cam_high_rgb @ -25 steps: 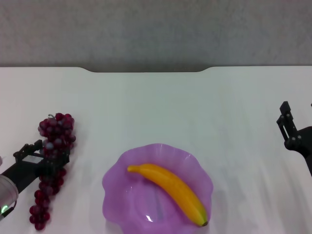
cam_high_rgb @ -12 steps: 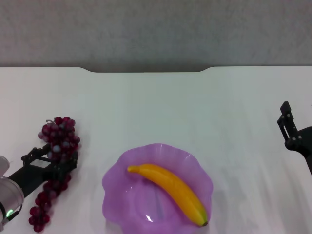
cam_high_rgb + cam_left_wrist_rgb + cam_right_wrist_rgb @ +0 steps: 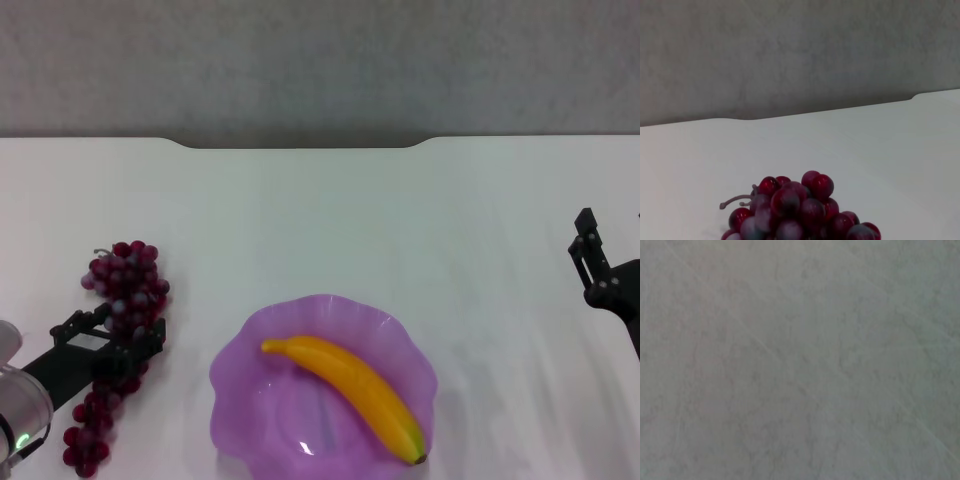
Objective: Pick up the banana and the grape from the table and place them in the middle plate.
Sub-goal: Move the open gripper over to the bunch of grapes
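Grape [image 3: 118, 345] sits at the left of the table [image 3: 320, 220], a long dark red-purple bunch with its wide end farther from us and its narrow tail trailing toward the near edge. We see the left gripper [image 3: 112, 340] open over the middle of the bunch, its black fingers on either side of the berries; whether the bunch is clear of the table we cannot tell. In the left wrist view the top of the bunch [image 3: 800, 212] fills the lower part of the picture, with a short stem poking out to one side and some berries frosted pale.

Moving right, we find the middle plate [image 3: 240, 370], translucent purple with a wavy rim, near the front centre of the table and just beside the grape without touching it. The banana [image 3: 345, 390] lies inside the plate on a diagonal, its dark tip near the right rim.

At the far right edge the right gripper [image 3: 588, 262] hangs above the table, well apart from the plate, and its fingers stand part open.
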Motion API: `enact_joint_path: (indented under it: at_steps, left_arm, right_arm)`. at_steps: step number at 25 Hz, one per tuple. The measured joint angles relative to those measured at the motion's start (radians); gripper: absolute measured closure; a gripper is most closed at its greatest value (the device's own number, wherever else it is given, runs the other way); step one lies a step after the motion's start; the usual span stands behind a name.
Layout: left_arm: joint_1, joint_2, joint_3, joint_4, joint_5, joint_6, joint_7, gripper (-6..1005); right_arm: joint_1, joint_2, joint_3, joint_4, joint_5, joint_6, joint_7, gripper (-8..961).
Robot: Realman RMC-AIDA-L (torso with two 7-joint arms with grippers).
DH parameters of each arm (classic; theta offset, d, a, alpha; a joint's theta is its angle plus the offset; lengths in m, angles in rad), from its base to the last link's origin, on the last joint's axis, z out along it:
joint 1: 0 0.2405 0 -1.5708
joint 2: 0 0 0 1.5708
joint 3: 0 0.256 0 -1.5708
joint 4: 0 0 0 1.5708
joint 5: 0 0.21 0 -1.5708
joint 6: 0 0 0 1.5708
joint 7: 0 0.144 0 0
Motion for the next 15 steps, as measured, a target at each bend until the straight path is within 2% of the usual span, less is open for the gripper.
enact_joint_path:
  at_steps: [15]
  left_arm:
    - [-0.008, 0.002, 0.0, 0.0, 0.03, -0.034, -0.012, 121]
  right_arm:
    - [0.006, 0.0, 0.0, 0.01, 0.0, 0.0, 0.005, 293]
